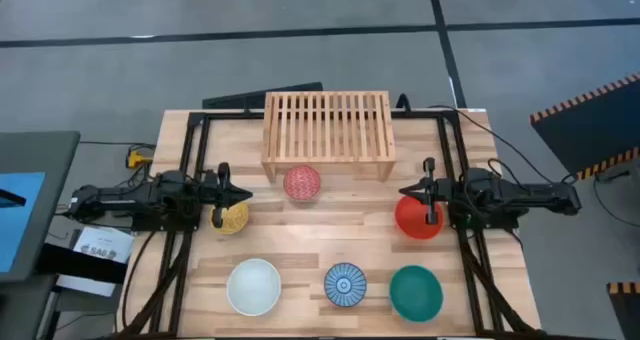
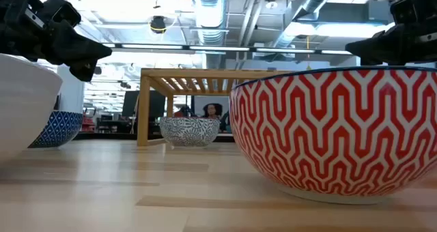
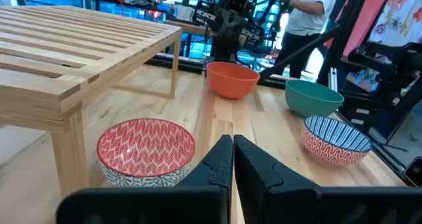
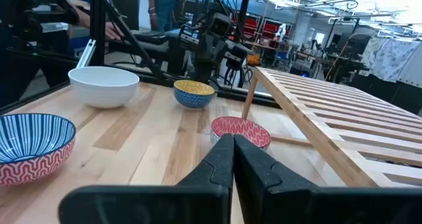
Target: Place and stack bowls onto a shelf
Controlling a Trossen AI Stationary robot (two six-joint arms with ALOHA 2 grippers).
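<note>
Item one, the shelf (image 1: 327, 132): we find it at the far middle of the table (image 1: 330, 242), slatted top bare, nothing stacked on it. In the low view only its top and two legs show; the rest is cut off by a bowl in front.

Item two, the bowls, all six on the tabletop:
- pink-red patterned bowl (image 1: 302, 182), just in front of the shelf's near edge.
- yellow patterned bowl (image 1: 232, 218), left side, partly covered from above by the left gripper (image 1: 238, 193).
- plain red bowl (image 1: 416, 218), right side, its far rim overlapped by the right gripper (image 1: 408, 191).
- white bowl (image 1: 254, 286), blue-and-white striped bowl (image 1: 345, 284) and teal green bowl (image 1: 415, 292), in a row along the near edge, apart from one another.

Item three, the grippers. We record the left gripper's fingers (image 3: 217, 163) pressed together, holding nothing, above the table beside the yellow bowl. The right gripper's fingers (image 4: 223, 159) likewise lie closed against each other with nothing between them, above the red bowl's side.

Item four, poorly seen: the low view is largely filled by the striped bowl's zigzag-patterned outside, and the white bowl is cropped at its edge. People stand beyond the table in the wrist views, only partly in frame.
</note>
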